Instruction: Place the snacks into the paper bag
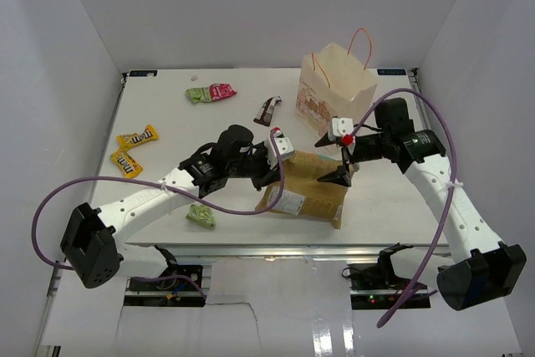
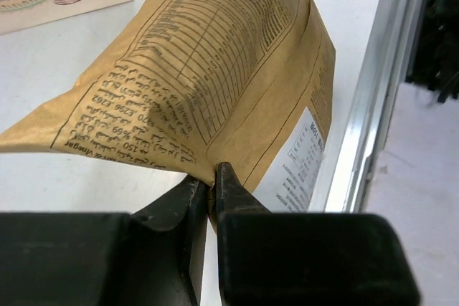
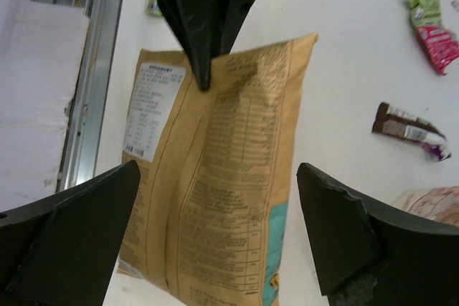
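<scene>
1. Far left of the bench (image 1: pixel 180 127): the yellow packets (image 1: pixel 138 137) lie flat, untouched. The pale green packet (image 1: pixel 201 216) sits near the front edge, below your left arm.
2. Your left hand (image 2: pixel 213 177) is closed, pinching the near edge of the chip bag (image 2: pixel 215 69). The pinch is at the rim, so the bag tents up off the bench. My guess is this lift is meant to give the other hand room to get under or around it.
3. Back of the bench, left of centre: the green packet (image 1: pixel 198 94) and the pink-red packet (image 1: pixel 222 91) lie touching. The dark brown packet (image 1: pixel 268 109) is apart, to their right.
4. Centre front: the chip bag lies between the two hands, printed back facing up, one end raised.
5. Your right hand (image 3: pixel 219 170) hangs over the chip bag with its fingers spread wide, one on either side of it, gripping nothing. It looks lined up to take the bag across its width.
6. Back right: the paper bag (image 1: pixel 338 89) stands upright, mouth open, handles up, just behind the right hand. No snack can be seen inside it; I judge the task barely begun.
</scene>
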Tool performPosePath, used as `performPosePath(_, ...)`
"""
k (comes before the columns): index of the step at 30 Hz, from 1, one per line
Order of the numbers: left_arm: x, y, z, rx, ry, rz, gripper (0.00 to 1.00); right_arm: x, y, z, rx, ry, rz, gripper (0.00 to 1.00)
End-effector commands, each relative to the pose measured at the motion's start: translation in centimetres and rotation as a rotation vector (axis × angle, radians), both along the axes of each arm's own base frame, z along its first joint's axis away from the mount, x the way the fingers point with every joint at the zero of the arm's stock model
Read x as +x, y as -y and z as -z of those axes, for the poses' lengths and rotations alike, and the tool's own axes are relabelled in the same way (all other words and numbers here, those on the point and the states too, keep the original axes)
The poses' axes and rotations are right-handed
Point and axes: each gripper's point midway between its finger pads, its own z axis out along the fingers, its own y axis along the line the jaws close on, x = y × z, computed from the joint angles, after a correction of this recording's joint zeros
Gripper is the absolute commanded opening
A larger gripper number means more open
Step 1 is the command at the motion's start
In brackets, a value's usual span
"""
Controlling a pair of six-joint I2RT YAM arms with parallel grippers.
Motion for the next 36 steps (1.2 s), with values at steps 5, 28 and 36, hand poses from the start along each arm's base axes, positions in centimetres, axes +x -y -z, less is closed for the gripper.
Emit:
performPosePath(5, 1.4, -0.4, -4.5, 0.019, 0.23, 0.054, 0.09, 2.9, -4.7, -5.6, 0.106, -0.015, 0.051, 0.95)
performPosePath(28, 0.8, -1.5, -10.8, -0.06, 0.423, 0.075, 0.05, 3.9, -9.0, -3.7, 0.091, -0.102, -0.116, 1.0)
performPosePath(36, 1.3, -1.5, -10.8, -0.05, 0.439, 0.059, 0.02, 2.1, -8.2, -1.3, 0.029, -0.13, -0.127, 0.61)
